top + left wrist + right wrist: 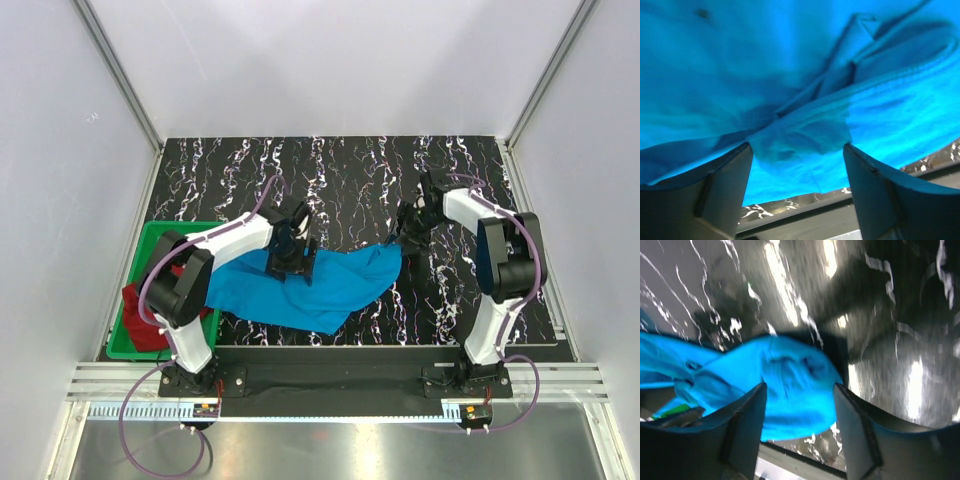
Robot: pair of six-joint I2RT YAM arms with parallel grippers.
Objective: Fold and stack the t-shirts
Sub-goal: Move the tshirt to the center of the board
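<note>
Black marbled table (350, 170) bearing crumpled blue t-shirt (340, 285), centre-left; red t-shirt (135, 305) heaped in green bin (150, 235). Left fingers (725, 190) and right fingers (740, 430) astride blue cloth; cannot tell whether pinching. Likely step: gripping for spreading. Next: firm holds, then pull flat.

Sky-blue tee (330, 285): plain, no print, darker blue in the folds, toward 6 o'clock of table. Dark red tee (135, 305): plain, at 8 o'clock by bright green bin (160, 232). Table (360, 175): black w/ white marble-like veins, glossy. Left arm (235, 238) & right arm (470, 208): white shells, black joints. Cables (122, 425): purple. Left gripper (797, 150) & right gripper (800, 390): dark grey to black. Walls (330, 60): pale grey-white. Rail (330, 380) at 6 o'clock: silver.
</note>
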